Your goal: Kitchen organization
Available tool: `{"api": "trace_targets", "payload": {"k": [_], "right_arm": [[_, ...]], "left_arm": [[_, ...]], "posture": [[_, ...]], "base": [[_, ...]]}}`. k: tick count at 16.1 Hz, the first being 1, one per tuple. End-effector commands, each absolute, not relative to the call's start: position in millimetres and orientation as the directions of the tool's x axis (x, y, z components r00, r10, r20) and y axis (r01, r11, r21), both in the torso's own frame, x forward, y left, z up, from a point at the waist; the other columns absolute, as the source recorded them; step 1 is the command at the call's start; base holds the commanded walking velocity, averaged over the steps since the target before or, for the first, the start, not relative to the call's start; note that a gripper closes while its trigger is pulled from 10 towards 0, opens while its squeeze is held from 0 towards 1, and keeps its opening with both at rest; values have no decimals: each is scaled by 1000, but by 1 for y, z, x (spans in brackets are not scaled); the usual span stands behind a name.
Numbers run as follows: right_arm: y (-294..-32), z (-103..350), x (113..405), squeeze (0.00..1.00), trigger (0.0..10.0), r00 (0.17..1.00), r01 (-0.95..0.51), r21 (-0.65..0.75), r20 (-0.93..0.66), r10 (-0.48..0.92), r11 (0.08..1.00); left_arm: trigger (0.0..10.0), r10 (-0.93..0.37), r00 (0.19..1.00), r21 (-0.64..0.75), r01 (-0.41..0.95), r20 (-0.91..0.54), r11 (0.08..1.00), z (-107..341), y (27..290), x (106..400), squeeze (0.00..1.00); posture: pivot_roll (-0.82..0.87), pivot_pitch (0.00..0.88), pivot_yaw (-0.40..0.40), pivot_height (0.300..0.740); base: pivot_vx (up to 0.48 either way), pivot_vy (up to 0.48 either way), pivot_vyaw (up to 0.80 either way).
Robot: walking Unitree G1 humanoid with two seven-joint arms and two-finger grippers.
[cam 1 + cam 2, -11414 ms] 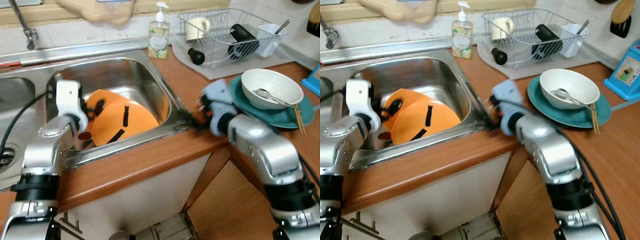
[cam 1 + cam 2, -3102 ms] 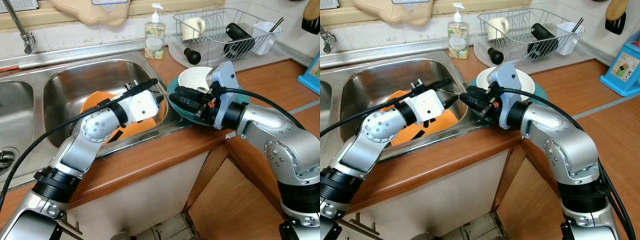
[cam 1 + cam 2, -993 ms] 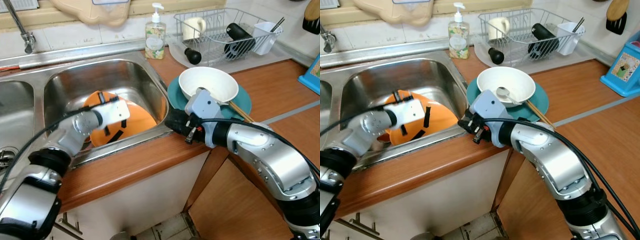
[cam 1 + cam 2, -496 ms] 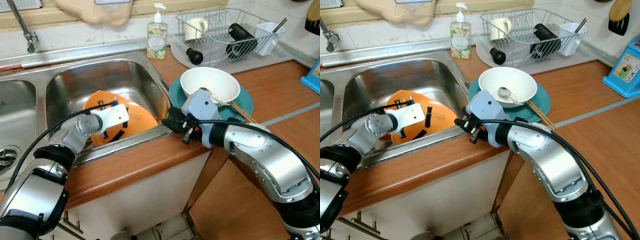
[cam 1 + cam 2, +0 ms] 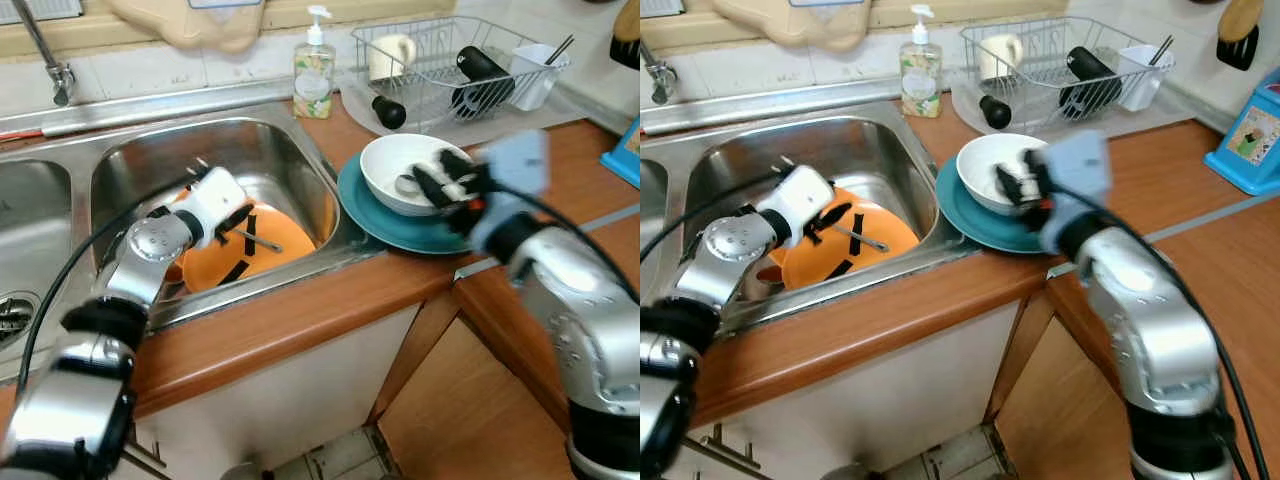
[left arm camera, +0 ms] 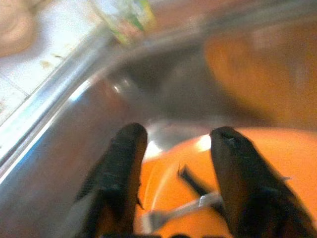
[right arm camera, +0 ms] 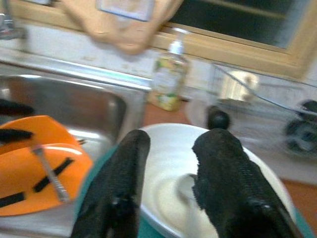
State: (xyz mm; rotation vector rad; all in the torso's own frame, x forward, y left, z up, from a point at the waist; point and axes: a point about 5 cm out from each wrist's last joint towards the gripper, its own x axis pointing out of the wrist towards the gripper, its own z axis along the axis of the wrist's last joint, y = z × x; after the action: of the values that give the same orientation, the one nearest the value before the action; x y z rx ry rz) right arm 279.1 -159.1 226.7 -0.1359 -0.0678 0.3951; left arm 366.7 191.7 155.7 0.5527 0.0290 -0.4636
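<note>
My right gripper (image 7: 168,163) has swung up from the counter edge to above the white bowl (image 5: 400,170) on the teal plate (image 5: 385,225); fingers apart, empty | my left gripper (image 6: 176,163) spread, empty, low in the sink (image 5: 290,150) above the orange plates (image 5: 275,235) | a fork (image 5: 862,238) now lies on them

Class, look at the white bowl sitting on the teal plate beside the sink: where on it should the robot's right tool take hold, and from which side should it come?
Probably the rim of the white bowl, approached from above. It sits upright on the teal plate, open top up, so one finger can go inside the wall and one outside. The right tool, open, already hovers over the bowl. Choose a rim stretch away from the spoon lying inside.
</note>
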Motion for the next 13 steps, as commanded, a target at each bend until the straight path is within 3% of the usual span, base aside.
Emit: {"api": "trace_targets", "payload": {"k": [1, 3, 4, 5, 6, 9, 10, 12, 13], "right_arm": [[-164, 229, 277, 1000, 10000, 926, -361, -132, 61, 372, 923], [-168, 223, 275, 1000, 10000, 931, -356, -109, 44, 363, 928], [-168, 220, 275, 1000, 10000, 931, -359, -104, 27, 364, 927], [-169, 216, 275, 922, 10000, 932, -360, -99, 9, 362, 928], [-169, 212, 275, 0, 10000, 931, -365, -89, -11, 365, 927], [-171, 203, 278, 0, 10000, 930, -368, -80, -60, 364, 926], [-170, 200, 280, 0, 9294, 927, -374, -78, -74, 369, 924], [-170, 196, 282, 0, 0, 925, -376, -78, -97, 368, 923], [-169, 193, 283, 0, 0, 925, -373, -76, -112, 364, 925]], "left_arm": [[10000, -437, 897, 438, 419, -64, 796, 169, 189, 366, 0], [10000, -521, 853, 336, 481, 33, 810, 177, 176, 354, 0], [10000, -595, 803, 316, 558, 26, 767, 172, 165, 341, 0], [10000, -652, 758, 288, 620, 17, 729, 167, 156, 329, 0], [10000, -687, 727, 244, 663, 18, 708, 165, 149, 317, 0], [10000, -737, 675, 184, 721, 30, 668, 168, 136, 300, 0], [10000, -756, 654, 164, 743, 24, 648, 169, 132, 293, 0], [10000, -784, 621, 146, 774, 10, 615, 169, 125, 285, 0], [10000, -793, 610, 129, 785, 10, 606, 169, 121, 281, 0]], "posture": [[-166, 0, 14, 740], [-166, 0, 12, 740], [-167, 0, 9, 740], [-167, 0, 8, 740], [-166, 0, 5, 740], [-163, 0, 2, 740], [-161, 0, 2, 740], [-160, 0, 0, 740], [-160, 0, 0, 740]], "base": [[0, 0, 0], [0, 0, 0], [0, 0, 0], [0, 0, 0], [0, 0, 0], [0, 0, 0], [0, 0, 0], [0, 0, 0], [0, 0, 0]]}}
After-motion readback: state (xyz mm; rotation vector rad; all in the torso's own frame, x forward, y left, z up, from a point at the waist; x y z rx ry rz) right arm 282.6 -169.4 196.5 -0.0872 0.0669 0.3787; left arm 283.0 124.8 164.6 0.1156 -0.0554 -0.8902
